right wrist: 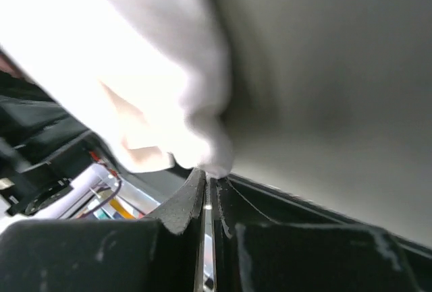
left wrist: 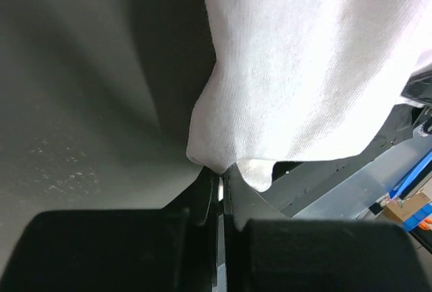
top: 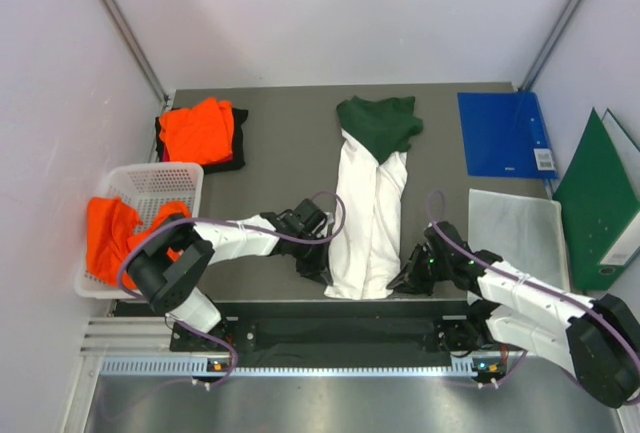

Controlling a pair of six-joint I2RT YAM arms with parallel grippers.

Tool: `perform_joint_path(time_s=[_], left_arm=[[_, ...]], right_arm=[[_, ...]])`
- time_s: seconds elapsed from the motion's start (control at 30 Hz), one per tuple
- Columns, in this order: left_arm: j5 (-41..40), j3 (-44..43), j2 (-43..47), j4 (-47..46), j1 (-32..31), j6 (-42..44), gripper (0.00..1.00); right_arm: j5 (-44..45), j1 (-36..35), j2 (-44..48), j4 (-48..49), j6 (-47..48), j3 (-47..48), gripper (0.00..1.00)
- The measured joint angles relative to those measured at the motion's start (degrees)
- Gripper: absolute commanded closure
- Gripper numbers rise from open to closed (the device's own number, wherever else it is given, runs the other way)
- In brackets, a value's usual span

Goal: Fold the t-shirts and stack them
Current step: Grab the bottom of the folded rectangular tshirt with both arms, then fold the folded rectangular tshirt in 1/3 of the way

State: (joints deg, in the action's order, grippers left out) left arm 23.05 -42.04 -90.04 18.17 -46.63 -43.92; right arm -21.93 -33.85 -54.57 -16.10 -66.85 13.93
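Note:
A white t-shirt with dark green sleeves lies folded into a long strip down the middle of the table. My left gripper is shut on its near left corner, and the white cloth is pinched at the fingertips. My right gripper is shut on its near right corner, where white cloth bunches at the tips. A folded orange t-shirt lies on something black at the back left. More orange cloth hangs over the white mesh basket.
A blue folder lies at the back right. A green folder leans on the right wall. A pale sheet lies at the right, near my right arm.

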Motion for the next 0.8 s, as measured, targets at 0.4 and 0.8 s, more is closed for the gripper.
perform_joint_path(time_s=[0.4,0.8], left_arm=[[-5.1,-18.3,0.5,16.9,0.0,4.2,1.0],[-4.5,-42.7,-11.6,23.5,10.0,9.5,1.0]], right_arm=[[5.3,0.4,6.1,-9.1,7.0,14.9,1.0],[8.5,9.4,-14.7,-11.5,24.4,33.9,1.0]])
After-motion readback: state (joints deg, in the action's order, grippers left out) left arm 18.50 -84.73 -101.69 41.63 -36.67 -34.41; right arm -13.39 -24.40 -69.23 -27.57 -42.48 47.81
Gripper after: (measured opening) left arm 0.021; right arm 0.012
